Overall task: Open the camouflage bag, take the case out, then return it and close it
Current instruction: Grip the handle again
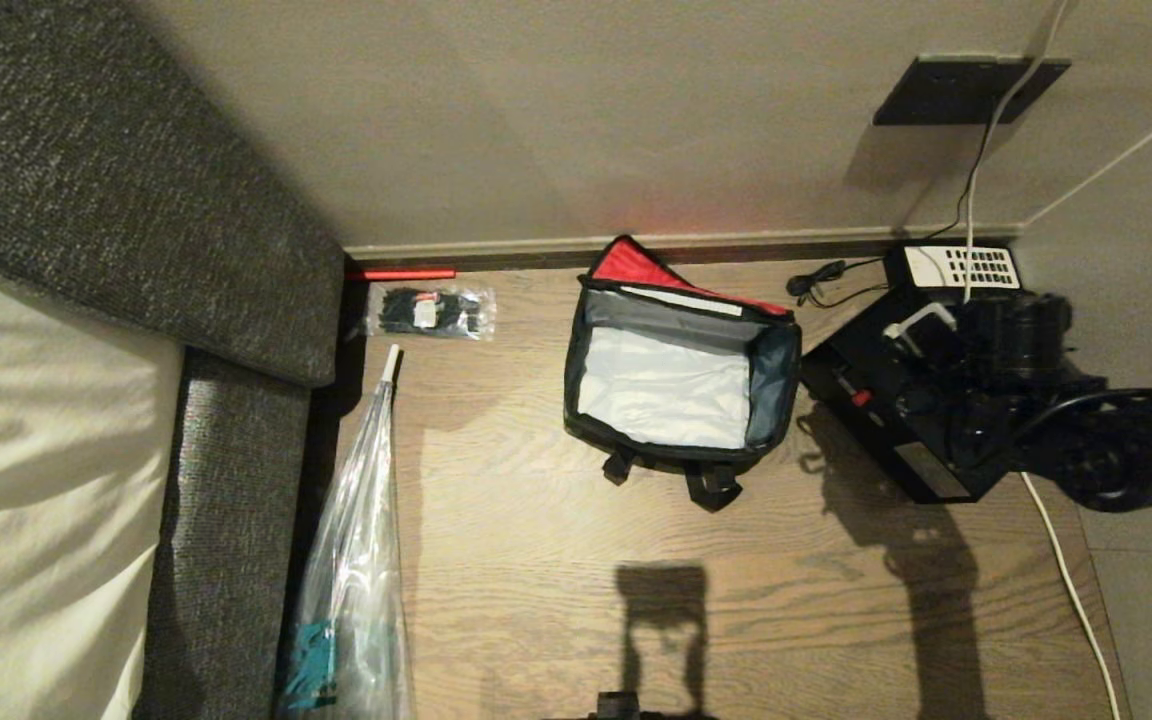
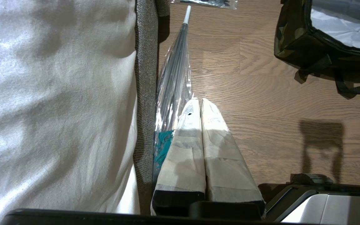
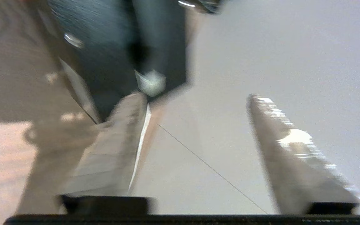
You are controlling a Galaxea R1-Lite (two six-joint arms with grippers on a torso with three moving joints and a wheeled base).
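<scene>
Camouflage bag (image 1: pixel 681 385): stands on the wood floor (image 1: pixel 536 560) near the centre of the head view, lid folded back toward the wall, red lining showing, pale grey interior empty.
Case (image 1: pixel 896 420): out of the bag, lying flat on the floor at 3 o'clock from it, just beside its side wall and skewed to it.
Right gripper (image 3: pixel 195 100): fingers spread wide with nothing between them; the case's edge sits beside one finger. In the head view the arm hangs over the case's far end.
Left gripper (image 2: pixel 200 104): parked high beside the sofa, fingers pressed together, empty.
Step, judged: removal is done; return and closing remain.
Risk 1: the case lies askew, so a regrasp may catch only a corner and let it swing or drop.
Risk 2: a white cable (image 1: pixel 1066 570) and the black telephone (image 1: pixel 956 268) at 12 o'clock of the case could snag the arm.
Risk 3: the soft bag walls may fold inward and block re-entry.
Surface: smooth plank flooring; the case could slide when pushed.
Room: grey sofa (image 1: pixel 226 450) at 9 o'clock, a clear packet of black items (image 1: pixel 429 312) at 10 o'clock, a plastic-wrapped umbrella (image 1: pixel 361 520) along the sofa.
</scene>
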